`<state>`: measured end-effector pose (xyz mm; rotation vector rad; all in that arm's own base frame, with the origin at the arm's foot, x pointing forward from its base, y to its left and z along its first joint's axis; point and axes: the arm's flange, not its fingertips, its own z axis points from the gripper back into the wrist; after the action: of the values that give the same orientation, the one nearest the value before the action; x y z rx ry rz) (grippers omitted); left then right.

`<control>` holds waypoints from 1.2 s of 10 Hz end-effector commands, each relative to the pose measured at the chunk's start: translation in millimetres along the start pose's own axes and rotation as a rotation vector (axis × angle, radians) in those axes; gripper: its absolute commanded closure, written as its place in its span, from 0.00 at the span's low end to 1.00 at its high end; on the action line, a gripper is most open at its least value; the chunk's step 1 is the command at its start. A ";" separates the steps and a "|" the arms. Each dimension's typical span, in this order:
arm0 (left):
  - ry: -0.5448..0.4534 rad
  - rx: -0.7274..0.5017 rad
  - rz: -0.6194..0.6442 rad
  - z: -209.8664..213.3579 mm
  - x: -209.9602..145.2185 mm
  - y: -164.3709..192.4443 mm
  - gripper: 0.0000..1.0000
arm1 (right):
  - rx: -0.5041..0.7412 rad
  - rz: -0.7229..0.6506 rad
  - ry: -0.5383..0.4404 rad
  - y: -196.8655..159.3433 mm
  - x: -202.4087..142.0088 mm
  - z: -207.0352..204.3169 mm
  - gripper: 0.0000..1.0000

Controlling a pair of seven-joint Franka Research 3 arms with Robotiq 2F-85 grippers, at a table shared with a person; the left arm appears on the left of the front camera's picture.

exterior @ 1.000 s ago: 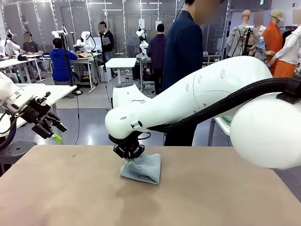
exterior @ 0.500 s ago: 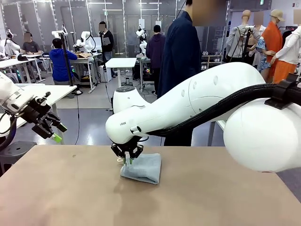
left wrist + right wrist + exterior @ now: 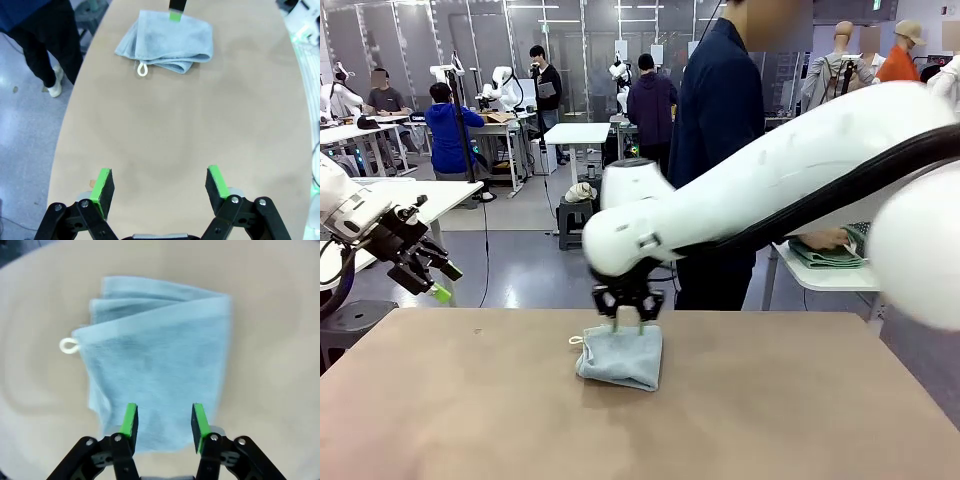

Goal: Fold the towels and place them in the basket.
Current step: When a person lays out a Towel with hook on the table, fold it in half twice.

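Hovering just above the folded towel (image 3: 620, 357), the right gripper (image 3: 631, 318) had its fingers apart, pinching nothing; the towel lay on the table (image 3: 460, 400) toward its far edge, well apart from the left gripper (image 3: 444, 282), which hung spread wide

Soft, nubbly terry-cloth towel (image 3: 620, 358), smooth matt table top (image 3: 450, 410), glossy white plastic right arm (image 3: 790, 180)

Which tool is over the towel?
The right tool: jaws apart and empty, just above the folded towel, at its far edge. The left tool hangs wide open, raised at the left side of the table, well away.
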<state>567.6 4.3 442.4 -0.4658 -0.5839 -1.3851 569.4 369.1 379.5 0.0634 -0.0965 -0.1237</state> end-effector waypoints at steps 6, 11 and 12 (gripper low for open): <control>0.010 0.003 -0.005 1.1 0.8 0.4 0.07 | 0.176 -0.019 0.114 -135.3 5.0 22.6 0.45; 0.010 0.003 -0.005 1.1 0.8 0.4 0.07 | 0.130 -0.034 0.114 -133.7 12.4 23.8 0.45; 0.010 0.003 -0.005 1.1 0.8 0.4 0.07 | 0.130 -0.034 0.114 -133.7 12.4 23.8 0.45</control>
<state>567.7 4.5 442.3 -0.4657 -0.5839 -1.3848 562.7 234.3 394.9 0.2092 0.0145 -0.1453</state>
